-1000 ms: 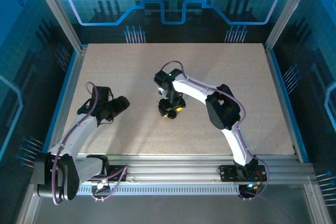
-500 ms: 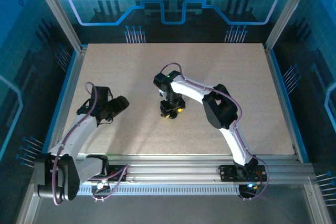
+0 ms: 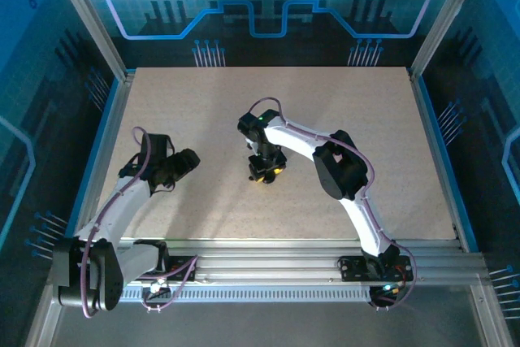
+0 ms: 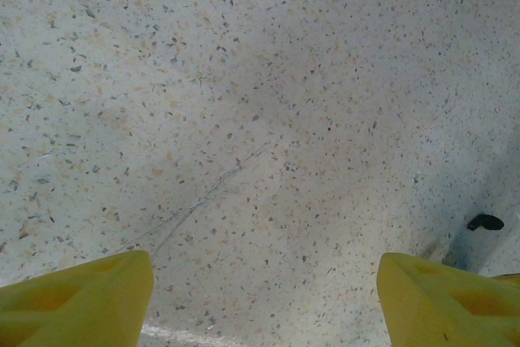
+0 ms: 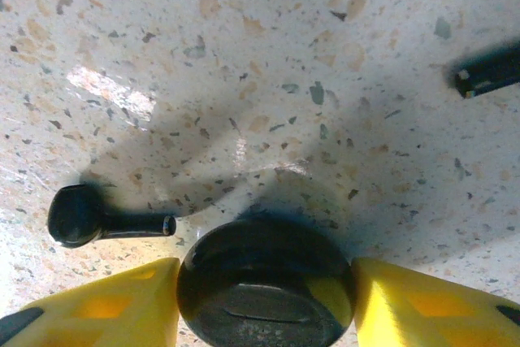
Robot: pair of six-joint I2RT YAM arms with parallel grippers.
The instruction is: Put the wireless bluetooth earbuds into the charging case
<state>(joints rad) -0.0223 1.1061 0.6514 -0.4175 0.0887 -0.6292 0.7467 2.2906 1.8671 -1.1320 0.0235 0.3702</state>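
- Table point(image 3: 366, 119): speckled and flat, and it carries the case and both earbuds near its middle. It offers no stop to push against, so the squeeze has to be even or the case will skate.
- Right arm point(image 3: 341, 170): reaches in to the centre with its wrist pointing down over the work. A straight-down approach suits this step, because a tilt would tip the round body.
- Left arm point(image 3: 122, 201): sits out to the left, well apart from the case.
- Left gripper point(image 4: 264, 302): fingers are spread wide over bare table and pinch nothing. It looks free to fetch an earbud once the case is steady.
- Right gripper point(image 3: 264, 173): its yellow fingers point(image 5: 114, 306) bracket the case, and each appears to touch a side. The grip should stay light and centred across the widest part, since a smooth round shell squirts out of an off-centre pinch.
- Case point(image 5: 264, 282): a dark, round puck lying flat between those fingers. Whether the lid is open cannot be told from here, and that wants settling before anything goes in.
- Near earbud point(image 5: 77, 215): dark, lying on its side just left of the case with its stem pointing toward it. The left finger should keep clear of it.
- Far earbud point(image 5: 487, 71): dark and blurred, well apart at the upper right.
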